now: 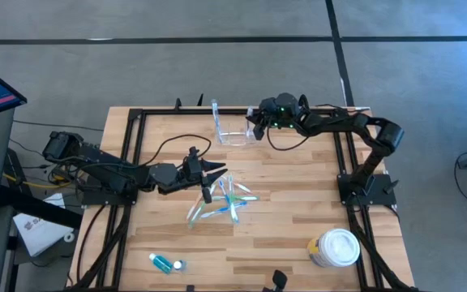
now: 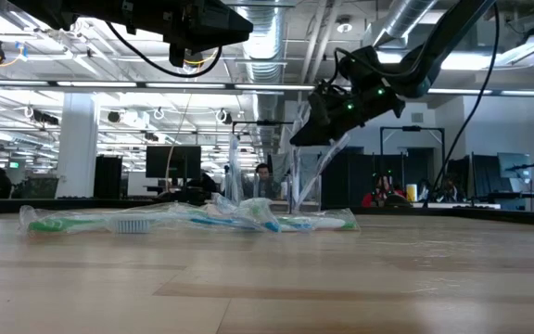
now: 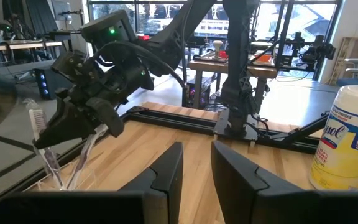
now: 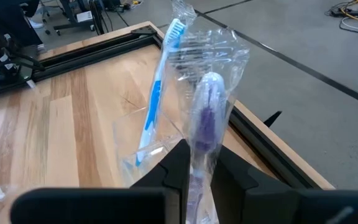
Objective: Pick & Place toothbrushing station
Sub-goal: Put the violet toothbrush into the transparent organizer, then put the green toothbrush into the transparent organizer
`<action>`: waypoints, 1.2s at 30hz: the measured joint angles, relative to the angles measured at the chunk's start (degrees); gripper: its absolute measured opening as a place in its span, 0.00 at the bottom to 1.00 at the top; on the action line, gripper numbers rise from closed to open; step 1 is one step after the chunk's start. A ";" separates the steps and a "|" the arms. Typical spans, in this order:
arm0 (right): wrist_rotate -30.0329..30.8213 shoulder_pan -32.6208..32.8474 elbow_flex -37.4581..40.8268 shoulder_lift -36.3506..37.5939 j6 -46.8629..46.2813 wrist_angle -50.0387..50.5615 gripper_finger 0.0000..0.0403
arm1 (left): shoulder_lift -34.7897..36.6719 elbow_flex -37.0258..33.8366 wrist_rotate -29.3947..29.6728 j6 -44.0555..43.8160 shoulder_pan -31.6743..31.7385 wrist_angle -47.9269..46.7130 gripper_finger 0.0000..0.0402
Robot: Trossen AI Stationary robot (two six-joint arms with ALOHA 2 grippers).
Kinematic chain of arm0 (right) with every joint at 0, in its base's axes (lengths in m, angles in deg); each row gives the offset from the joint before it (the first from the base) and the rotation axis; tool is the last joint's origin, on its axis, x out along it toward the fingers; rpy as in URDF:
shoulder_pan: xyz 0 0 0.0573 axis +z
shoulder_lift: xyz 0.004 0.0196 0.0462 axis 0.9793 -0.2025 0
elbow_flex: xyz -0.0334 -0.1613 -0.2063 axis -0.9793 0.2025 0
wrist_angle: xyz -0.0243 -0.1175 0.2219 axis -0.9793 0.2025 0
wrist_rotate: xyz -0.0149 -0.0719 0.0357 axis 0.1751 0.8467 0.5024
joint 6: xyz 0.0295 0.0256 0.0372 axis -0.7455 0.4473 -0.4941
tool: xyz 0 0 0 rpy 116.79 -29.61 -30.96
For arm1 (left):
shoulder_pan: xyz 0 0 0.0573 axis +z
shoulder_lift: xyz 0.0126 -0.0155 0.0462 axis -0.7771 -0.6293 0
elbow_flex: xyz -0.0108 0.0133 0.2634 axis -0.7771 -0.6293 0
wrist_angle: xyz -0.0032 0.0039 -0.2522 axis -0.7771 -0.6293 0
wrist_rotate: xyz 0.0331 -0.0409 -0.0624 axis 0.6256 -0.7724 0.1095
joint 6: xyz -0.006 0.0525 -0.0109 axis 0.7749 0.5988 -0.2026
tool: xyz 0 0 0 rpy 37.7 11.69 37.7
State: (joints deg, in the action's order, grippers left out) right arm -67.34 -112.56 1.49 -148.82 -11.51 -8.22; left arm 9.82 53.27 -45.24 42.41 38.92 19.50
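The toothbrushing station (image 1: 237,136) is a low clear holder on the table's far middle, also seen in the right wrist view (image 4: 135,149). A blue toothbrush (image 4: 157,93) stands in it, leaning. My right gripper (image 1: 254,123) is just right of the holder, shut on a purple toothbrush in a clear wrapper (image 4: 207,118). Nearer the table's middle, my left gripper (image 1: 217,172) hovers level and open, with nothing between its fingers (image 3: 166,174). Below it a pile of wrapped toothbrushes (image 1: 225,203) lies flat on the wood. My right gripper has the wrapped purple toothbrush's handle (image 4: 199,163) between its two fingers, the wrapper lying against both. The fingers come from the table's right, slanting slightly down, and lie across the brush. The brush stands nearly upright, head up, and its lower end reaches down into the holder (image 2: 309,199).
A white-lidded wipes tub (image 1: 335,247) stands at the near right. At the near left lies a small blue-green bottle (image 1: 164,262). Black frame rails (image 1: 132,162) run along the table's left, far and right sides.
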 joint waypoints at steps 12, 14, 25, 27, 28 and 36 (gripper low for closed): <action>-1.54 0.00 -0.02 0.15 1.28 1.44 0.27 | -0.01 0.00 -0.02 0.00 -0.02 -0.01 0.19; -1.48 -0.03 0.00 0.67 1.36 1.77 0.31 | -0.01 0.00 0.00 0.00 -0.01 -0.01 0.19; -1.27 -0.04 0.00 5.09 1.50 5.40 0.51 | -0.01 0.00 -0.01 0.00 0.00 -0.01 0.19; -1.27 -0.04 -0.01 5.46 1.50 5.35 0.52 | -0.01 0.00 -0.02 0.07 -0.02 -0.01 0.19; -1.27 -0.02 -0.02 5.45 1.50 5.38 0.53 | -0.01 0.00 -0.02 0.07 0.00 -0.03 0.19; 1.77 -0.02 -0.47 5.38 1.06 3.84 0.50 | -0.01 -0.02 0.00 0.21 0.00 -1.14 0.19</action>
State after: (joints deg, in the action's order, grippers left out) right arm -65.57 -112.58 1.02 -143.45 -10.45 -4.38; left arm 9.81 53.25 -45.25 42.62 38.92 18.36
